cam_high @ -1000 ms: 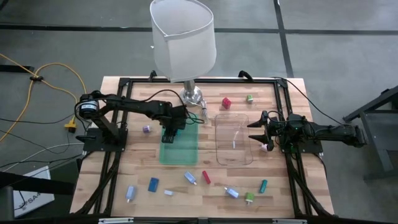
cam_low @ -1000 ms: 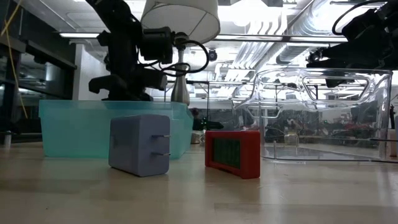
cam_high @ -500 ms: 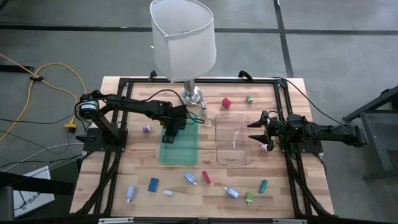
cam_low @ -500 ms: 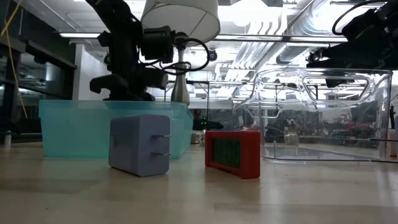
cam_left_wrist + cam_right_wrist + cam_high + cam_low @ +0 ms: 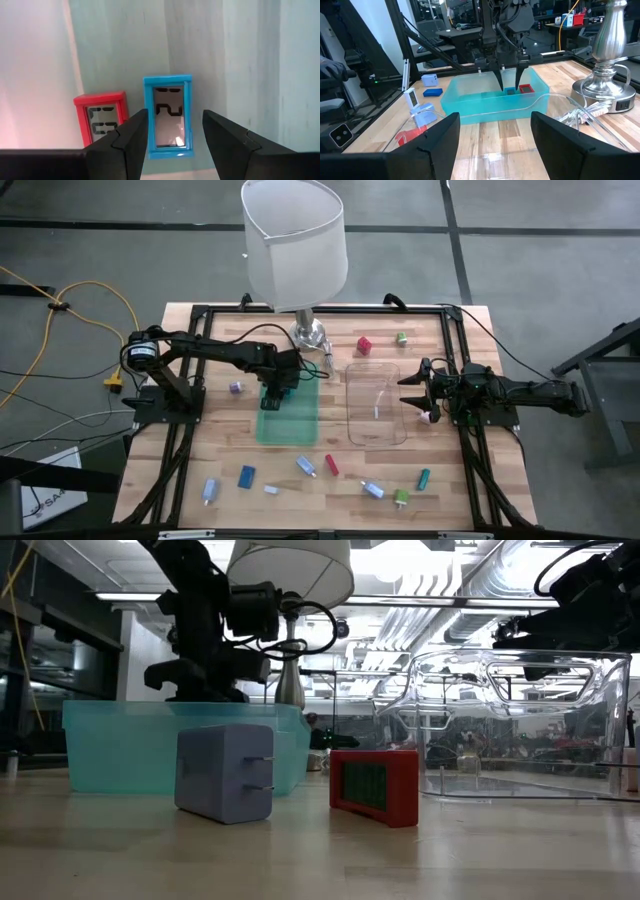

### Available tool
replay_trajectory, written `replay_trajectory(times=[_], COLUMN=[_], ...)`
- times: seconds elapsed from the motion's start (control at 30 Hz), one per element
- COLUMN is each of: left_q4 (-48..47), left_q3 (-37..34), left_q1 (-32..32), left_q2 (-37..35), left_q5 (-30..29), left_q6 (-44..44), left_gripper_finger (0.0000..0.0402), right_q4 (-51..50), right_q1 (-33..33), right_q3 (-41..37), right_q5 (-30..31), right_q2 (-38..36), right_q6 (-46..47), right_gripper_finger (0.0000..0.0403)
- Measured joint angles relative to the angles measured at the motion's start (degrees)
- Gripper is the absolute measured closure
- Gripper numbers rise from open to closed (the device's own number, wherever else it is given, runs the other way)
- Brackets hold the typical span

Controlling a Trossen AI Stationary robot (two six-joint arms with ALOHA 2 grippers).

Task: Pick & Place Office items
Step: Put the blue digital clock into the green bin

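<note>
Item: we record the left gripper (image 5: 172, 132) poised low inside the teal translucent plastic bin (image 5: 290, 420) at the table's left centre, fingers parted and clasping nothing. Directly below and between them lies the flat blue rectangular piece with a small grey display (image 5: 168, 116), resting on the bin floor; its long axis runs along the gap rather than across it, so the fingers straddle its narrow width. Just beside it, apart by a thin strip of floor, lies a flat red rectangular piece with a like display (image 5: 103, 118), part covered by one finger. We judge the left arm the nearer by far. The right gripper (image 5: 495, 130) waits with fingers spread wide and empty at the right edge of the clear plastic tray (image 5: 375, 405), well apart from the bin. Loose pieces remain along the near table edge, among them a blue flat block (image 5: 246, 476) and a teal cylinder (image 5: 424, 478). Hard to make out: from overhead the arm hides both pieces in the bin, and we cannot tell whether the fingertips touch the floor.
</note>
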Motion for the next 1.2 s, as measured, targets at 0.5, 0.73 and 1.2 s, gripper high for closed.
replay_trajectory(times=[0.5, 0.73, 1.2], left_q4=[-0.35, -0.63, -5.59], left_q3=[0.54, 3.21, 3.74], left_q1=[-0.59, -3.57, -9.87], left_q2=[-0.02, -1.76, -13.10], left_q5=[-1.91, -1.88, -3.56], left_q6=[0.11, 3.28, -2.98], left_gripper_finger=[0.0222, 0.0222, 0.0222], right_q4=[-0.01, 0.00, 0.00], right_q1=[0.00, -0.02, -0.02], right_q3=[0.01, 0.01, -0.01], right_q5=[0.01, 0.01, -0.01], right_q2=[0.00, 0.00, 0.01], right_q6=[0.00, 0.00, 0.00], right_gripper_finger=[0.0171, 0.0171, 0.0171])
